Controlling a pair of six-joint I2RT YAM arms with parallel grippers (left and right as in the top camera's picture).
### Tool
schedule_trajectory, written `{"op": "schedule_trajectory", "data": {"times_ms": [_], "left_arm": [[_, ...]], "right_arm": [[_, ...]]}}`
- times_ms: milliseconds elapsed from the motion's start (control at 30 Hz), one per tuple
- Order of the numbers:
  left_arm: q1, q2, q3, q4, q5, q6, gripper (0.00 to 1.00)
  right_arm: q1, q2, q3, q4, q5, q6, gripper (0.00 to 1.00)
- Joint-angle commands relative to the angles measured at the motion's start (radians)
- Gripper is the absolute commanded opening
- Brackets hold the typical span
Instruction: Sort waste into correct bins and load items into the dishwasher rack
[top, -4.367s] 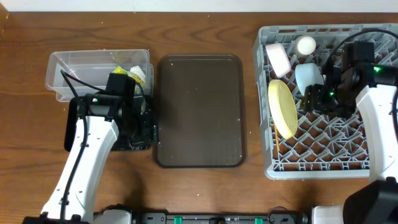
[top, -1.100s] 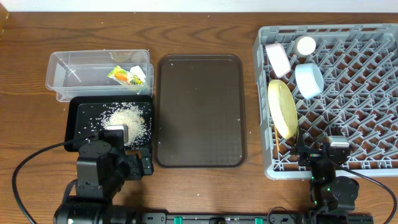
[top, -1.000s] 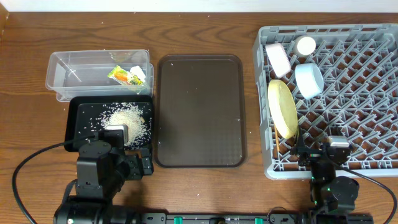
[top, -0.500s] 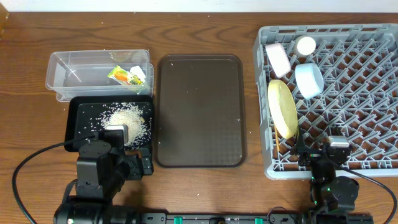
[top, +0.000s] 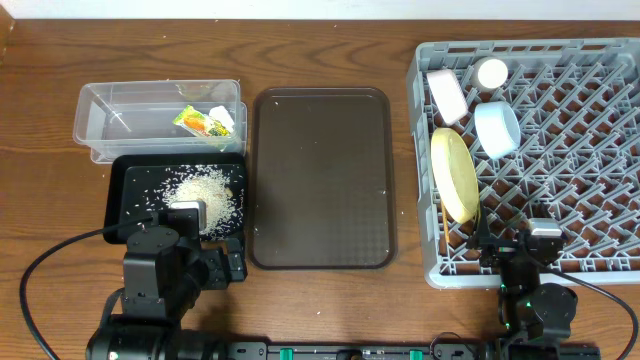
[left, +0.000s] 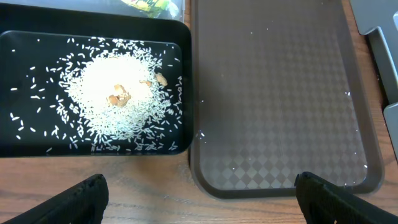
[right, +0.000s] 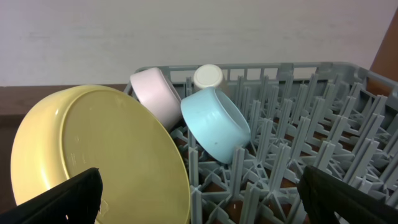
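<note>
My left gripper (left: 205, 202) is spread and empty, near the front edge of the shallow black rectangular tray (left: 12, 146), where the loose white rice grains (left: 118, 99) lie heaped. My right gripper (right: 202, 199), also spread and empty, faces the round yellow plate (right: 93, 155) standing on edge in the large grey plastic lattice rack (right: 298, 162). Sorting looks finished to me. Before moving either arm, I would check the pale specks on the brown serving tray (left: 280, 93).

Glossy yellow plate (right: 93, 155), wood-grain table (top: 320, 60)
</note>
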Motion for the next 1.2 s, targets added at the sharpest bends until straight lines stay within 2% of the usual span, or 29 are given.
{"op": "schedule_trajectory", "data": {"times_ms": [0,200,300,467,633,900,1000,1167], "left_arm": [[-0.001,-0.003,0.001,0.004,-0.013,0.002,0.98],[0.001,-0.010,0.000,-0.024,-0.016,0.005,0.98],[0.014,-0.033,-0.010,-0.021,-0.069,0.010,0.98],[0.024,-0.146,-0.106,0.056,-0.129,0.010,0.98],[0.024,-0.304,-0.283,0.231,-0.143,0.010,0.98],[0.024,-0.518,-0.606,0.677,-0.143,0.010,0.98],[0.026,-0.528,-0.702,0.874,-0.142,0.026,0.98],[0.027,-0.528,-0.712,0.876,-0.137,0.069,0.98]], "right_arm": [[0.010,-0.008,-0.005,0.002,0.006,-0.011,0.99],[0.010,-0.007,-0.005,0.002,0.006,-0.011,0.99],[0.010,-0.008,-0.005,0.002,0.006,-0.011,0.99],[0.010,-0.008,-0.005,0.002,0.006,-0.011,0.99],[0.010,-0.008,-0.005,0.002,0.006,-0.011,0.99],[0.010,-0.008,-0.005,0.002,0.006,-0.011,0.99],[0.010,-0.008,-0.005,0.002,0.006,-0.011,0.99],[0.010,-0.008,-0.005,0.002,0.006,-0.011,0.99]]}}
